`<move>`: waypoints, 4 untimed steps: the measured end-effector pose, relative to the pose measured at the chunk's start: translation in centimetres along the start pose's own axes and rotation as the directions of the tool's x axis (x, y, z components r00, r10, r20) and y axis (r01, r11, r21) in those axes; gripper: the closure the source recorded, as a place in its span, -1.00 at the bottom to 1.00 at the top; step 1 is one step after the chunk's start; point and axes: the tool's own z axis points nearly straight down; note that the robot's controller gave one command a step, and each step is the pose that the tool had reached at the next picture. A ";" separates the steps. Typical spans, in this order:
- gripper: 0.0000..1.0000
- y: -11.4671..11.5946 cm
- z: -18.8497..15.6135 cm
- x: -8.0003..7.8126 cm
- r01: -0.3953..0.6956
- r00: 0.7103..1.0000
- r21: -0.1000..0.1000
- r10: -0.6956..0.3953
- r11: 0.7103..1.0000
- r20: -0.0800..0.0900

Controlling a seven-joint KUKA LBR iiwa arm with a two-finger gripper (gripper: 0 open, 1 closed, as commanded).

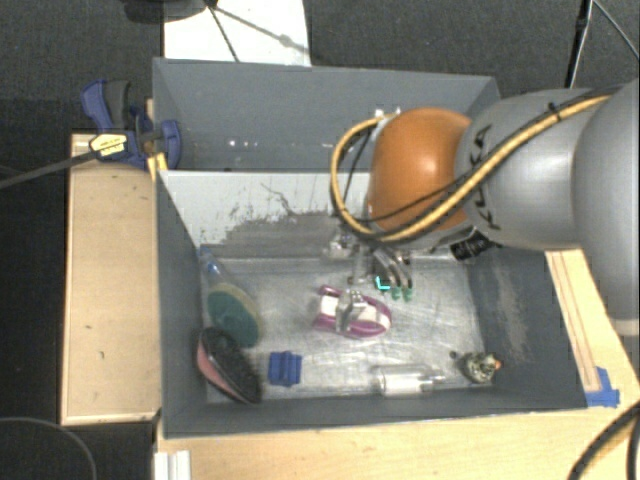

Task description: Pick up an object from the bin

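On the left of the grey bin (250, 108) lay a round green pad (232, 311), a pink-and-black brush (228, 365) nearer the front, and a small blue block (284, 368), all well apart from the work. At the middle of the bin floor sat a purple-and-white thing (378, 318), with the gripper (352, 313) down upon it. Whether the gripper was open or closed, I could not tell from where I stood.

The thing's long axis ran left to right, its right end dipping slightly nearer. Which end was its head was unclear. To my mind the grasp wanted to be centred and to close across the short way, far to near, then rise straight up. A clear tube (405, 380) and a small dark knob (480, 368), near and to the right, looked safely out of reach.
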 end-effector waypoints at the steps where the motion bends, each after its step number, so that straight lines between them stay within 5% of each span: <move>1: -1.00 -2.6 5.7 -1.8 -0.010 1.000 -0.005 0.010 1.000 0.008; 2: 1.00 -2.6 5.5 -2.1 -0.010 1.000 -0.004 0.010 1.000 0.022; 4: 1.00 -5.0 -13.7 -2.2 -0.019 1.000 0.000 0.019 1.000 0.015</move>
